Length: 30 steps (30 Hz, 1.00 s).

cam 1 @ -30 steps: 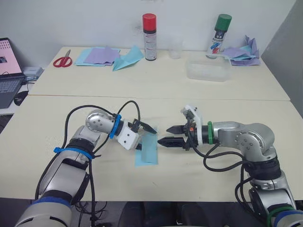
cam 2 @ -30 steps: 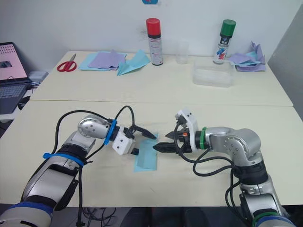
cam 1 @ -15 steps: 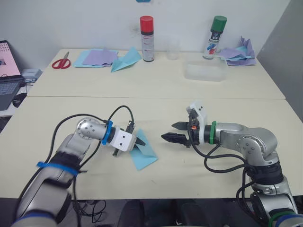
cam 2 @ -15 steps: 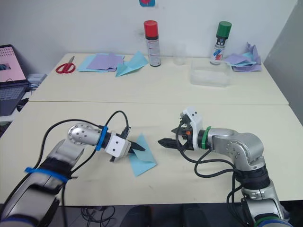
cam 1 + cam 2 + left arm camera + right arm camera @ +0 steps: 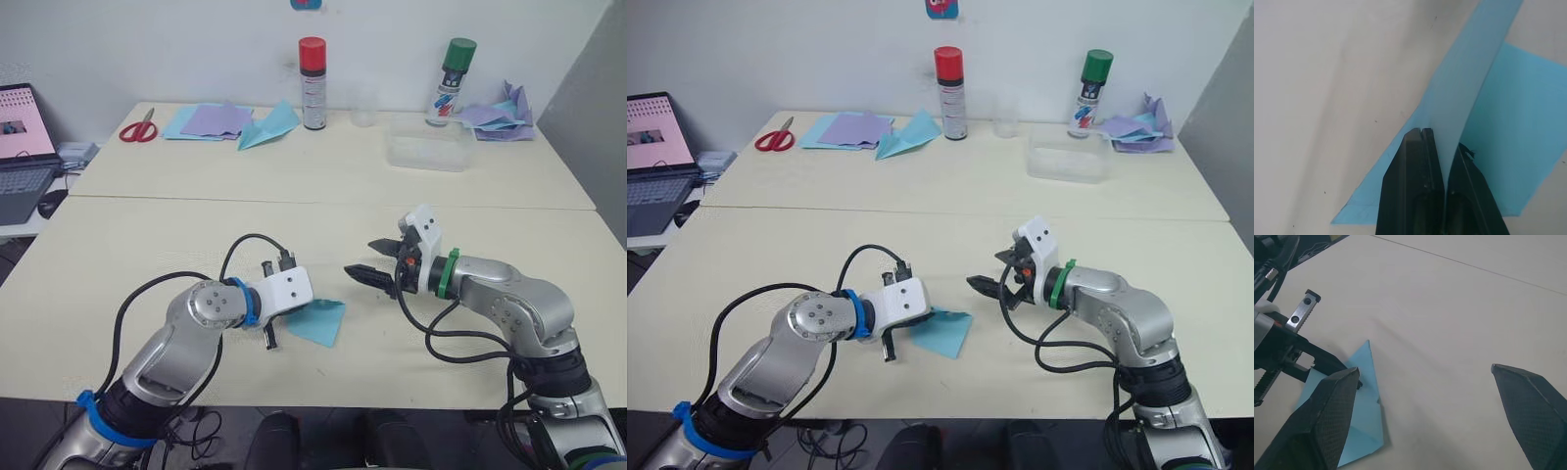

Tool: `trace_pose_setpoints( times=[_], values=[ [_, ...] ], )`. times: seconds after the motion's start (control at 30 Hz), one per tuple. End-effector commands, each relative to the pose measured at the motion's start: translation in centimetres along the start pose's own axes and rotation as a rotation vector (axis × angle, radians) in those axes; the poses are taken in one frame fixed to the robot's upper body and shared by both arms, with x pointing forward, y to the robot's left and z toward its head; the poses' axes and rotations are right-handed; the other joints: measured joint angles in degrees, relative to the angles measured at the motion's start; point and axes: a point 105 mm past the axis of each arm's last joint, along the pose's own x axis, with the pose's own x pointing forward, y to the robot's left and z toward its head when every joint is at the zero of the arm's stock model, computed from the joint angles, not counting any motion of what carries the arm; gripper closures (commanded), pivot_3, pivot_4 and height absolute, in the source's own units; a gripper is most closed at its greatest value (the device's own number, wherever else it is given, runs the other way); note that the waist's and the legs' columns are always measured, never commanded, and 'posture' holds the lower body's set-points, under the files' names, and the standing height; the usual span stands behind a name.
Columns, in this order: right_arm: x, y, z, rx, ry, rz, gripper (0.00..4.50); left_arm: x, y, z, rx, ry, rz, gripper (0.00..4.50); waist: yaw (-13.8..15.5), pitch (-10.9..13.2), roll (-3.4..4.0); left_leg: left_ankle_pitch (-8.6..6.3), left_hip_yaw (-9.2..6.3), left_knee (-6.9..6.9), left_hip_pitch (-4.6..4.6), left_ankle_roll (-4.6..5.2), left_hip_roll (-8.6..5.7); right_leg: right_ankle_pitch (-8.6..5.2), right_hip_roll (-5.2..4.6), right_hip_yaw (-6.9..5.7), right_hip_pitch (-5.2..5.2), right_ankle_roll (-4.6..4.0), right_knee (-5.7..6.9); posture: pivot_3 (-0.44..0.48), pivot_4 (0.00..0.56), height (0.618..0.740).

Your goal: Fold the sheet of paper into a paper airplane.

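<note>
The sheet of paper (image 5: pixel 321 323) is sky-blue and folded into a flat pointed shape. It lies on the near table between my two grippers. My left gripper (image 5: pixel 294 305) is shut on the sheet's left edge. In the left wrist view the black fingers (image 5: pixel 1418 161) pinch a raised flap of the sheet (image 5: pixel 1513 117). My right gripper (image 5: pixel 363 259) hovers just right of the sheet, open and empty. In the right wrist view its fingers (image 5: pixel 1332 411) stand wide apart, with the sheet (image 5: pixel 1365 406) lying beyond them.
On the far table are a red spray can (image 5: pixel 313 69), a green spray can (image 5: pixel 451 69), a clear container (image 5: pixel 431 147) and a clear cup (image 5: pixel 364 106). Scissors (image 5: pixel 140 125), lilac sheets (image 5: pixel 216 119) and a teal dart (image 5: pixel 269 125) lie there too. A laptop (image 5: pixel 24 137) is at far left.
My left gripper has shut on the sheet and swung round with it, so the sheet now lies turned sideways. My right gripper has drawn back to the right, still open. The camera shifted.
</note>
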Motion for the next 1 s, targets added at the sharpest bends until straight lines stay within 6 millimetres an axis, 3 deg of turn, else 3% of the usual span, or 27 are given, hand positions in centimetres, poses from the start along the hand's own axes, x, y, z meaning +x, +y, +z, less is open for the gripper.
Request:
trace_pose_setpoints(
  times=[0.03,0.17,0.27,0.33,0.43,0.53,0.63,0.87,1.0],
  values=[
    [0.0,0.2,0.7,-0.053,-0.024,0.014,0.0,-0.4,-0.1,0.3,0.032,0.006,0.022,3.84,0.0,0.0,0.0,0.0,0.01,0.0,0.0,0.0,0.0,0.0,0.0,0.01,-0.01,0.0,-0.01,0.0,0.15,0.74],
    [-0.4,0.1,0.3,-0.089,0.001,0.022,0.0,-0.8,0.3,1.2,0.018,-0.054,0.059,2.61,0.0,0.0,0.0,0.0,-0.01,-0.02,0.0,0.0,0.01,0.0,0.0,0.02,-0.02,-0.01,-0.02,0.0,0.15,0.74],
    [-0.6,0.3,0.0,-0.119,0.015,0.049,0.0,-2.2,0.4,1.6,-0.026,-0.142,0.05,1.65,0.0,0.0,0.0,0.0,-0.02,-0.02,-0.01,0.0,0.03,0.0,0.0,0.03,-0.02,-0.02,-0.03,0.0,0.15,0.74],
    [-0.9,1.2,-0.2,-0.174,0.025,0.127,0.0,-3.6,0.9,0.7,-0.088,-0.161,0.052,1.01,-0.1,0.0,0.0,0.0,-0.01,-0.02,0.0,0.0,0.04,0.01,-0.01,0.05,-0.03,-0.03,-0.02,0.0,0.15,0.74],
    [-1.5,3.2,-1.2,-0.267,0.053,0.261,0.0,-6.6,2.6,0.3,-0.048,-0.246,0.082,0.13,-0.1,0.0,0.0,0.0,-0.06,-0.03,0.02,0.0,0.05,0.01,0.0,0.01,-0.03,-0.04,-0.02,0.0,0.15,0.74],
    [-1.4,4.4,-3.0,-0.341,0.076,0.334,0.0,-9.0,3.4,-0.5,-0.08,-0.305,0.062,0.06,0.0,0.0,0.0,0.0,-0.17,-0.03,0.04,0.0,0.07,-0.02,0.0,-0.11,0.0,-0.07,-0.01,0.0,0.15,0.74],
    [-0.4,4.4,-4.7,-0.376,0.09,0.333,0.0,-10.0,3.1,-1.1,-0.071,-0.33,0.02,0.06,-0.1,0.0,0.0,0.0,-0.12,-0.03,0.13,0.0,0.07,-0.02,0.0,-0.05,0.05,-0.07,-0.01,0.0,0.15,0.74],
    [3.9,4.6,-4.1,-0.483,-0.049,0.276,0.0,-10.7,3.4,-3.3,-0.101,-0.303,0.043,0.06,-0.1,0.0,-0.05,0.0,0.25,0.02,0.23,-0.01,0.08,0.07,-0.03,0.0,0.04,-0.09,0.02,0.0,0.15,0.74],
    [4.2,5.2,-3.2,-0.53,-0.112,0.299,1.19,-10.7,3.9,-3.6,-0.127,-0.307,0.109,0.0,0.0,0.0,-0.05,0.0,0.32,0.0,0.24,-0.01,0.12,0.12,-0.03,0.01,0.04,-0.2,0.03,0.0,0.15,0.74]
  ],
)
